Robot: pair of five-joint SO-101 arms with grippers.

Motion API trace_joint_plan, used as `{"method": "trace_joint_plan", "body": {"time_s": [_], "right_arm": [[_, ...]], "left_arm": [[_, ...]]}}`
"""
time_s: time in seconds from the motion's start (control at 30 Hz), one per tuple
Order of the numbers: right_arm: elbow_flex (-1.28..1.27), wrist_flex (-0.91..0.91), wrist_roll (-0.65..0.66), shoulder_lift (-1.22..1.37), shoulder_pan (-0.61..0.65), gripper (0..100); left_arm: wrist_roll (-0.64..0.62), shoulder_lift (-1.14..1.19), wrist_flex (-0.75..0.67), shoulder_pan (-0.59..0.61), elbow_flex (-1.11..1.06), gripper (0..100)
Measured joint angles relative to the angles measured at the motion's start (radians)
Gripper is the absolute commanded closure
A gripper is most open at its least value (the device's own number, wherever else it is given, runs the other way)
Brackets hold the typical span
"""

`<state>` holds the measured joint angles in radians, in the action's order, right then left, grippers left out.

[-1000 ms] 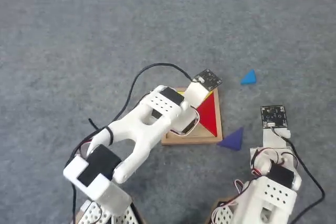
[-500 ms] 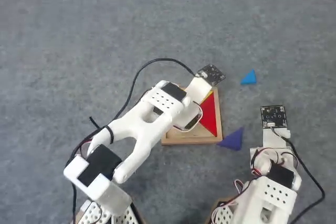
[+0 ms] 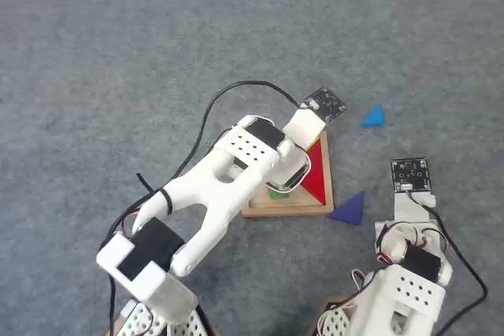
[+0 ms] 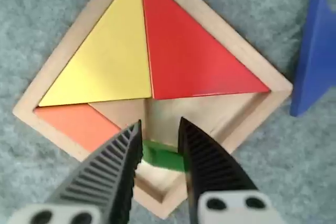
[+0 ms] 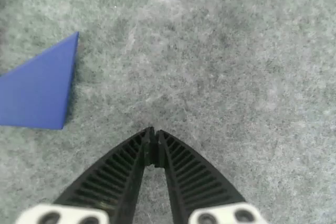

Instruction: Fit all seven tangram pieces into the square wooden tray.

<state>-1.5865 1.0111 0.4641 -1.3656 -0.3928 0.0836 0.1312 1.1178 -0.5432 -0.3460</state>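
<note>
A grey, carpet-like tabletop (image 3: 94, 76) runs back to a pale wall. The left arm (image 3: 213, 194) stretches across it to the square wooden tray (image 3: 287, 208), while the right arm (image 3: 402, 289) sits back at the near edge, well apart from the tray.

Inside the tray, a large yellow triangle (image 4: 110, 56) and a large red triangle (image 4: 189, 56) lie flat, meeting along 1 straight seam and filling the far half. An orange piece (image 4: 73, 121) sits against the yellow triangle's edge and the tray rim. The rest of the near half is bare wood.

The left claw (image 4: 160, 129) hangs over that bare gap, its fingers clamped on a green piece (image 4: 165, 158) that spans from one finger to the other. The piece hangs at the near corner of the tray, just beside the orange piece. I cannot tell whether it touches the tray floor. In my judgement, seating it turns on lining its edges up with the orange piece and the corner walls directly below.

A dark blue triangle (image 3: 346, 208) lies on the tabletop just outside the tray's near corner. It is nearer the right claw (image 5: 151, 145), whose fingers are pressed together on nothing, with the triangle off to one side of its tips. A small light blue triangle (image 3: 373, 116) lies beyond the tray's far corner, apart from both claws
</note>
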Motion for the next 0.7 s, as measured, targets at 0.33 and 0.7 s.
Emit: {"method": "trace_joint_plan", "body": {"time_s": [0.33,0.7], "right_arm": [[0.0,0.0,0.0,0.0,0.0,98.6],[0.0,0.0,0.0,0.0,0.0,98.6]], "left_arm": [[0.0,-0.163,0.057,-0.018,0.018,89],[0.087,-0.247,-0.038,0.115,-0.292,89]]}}
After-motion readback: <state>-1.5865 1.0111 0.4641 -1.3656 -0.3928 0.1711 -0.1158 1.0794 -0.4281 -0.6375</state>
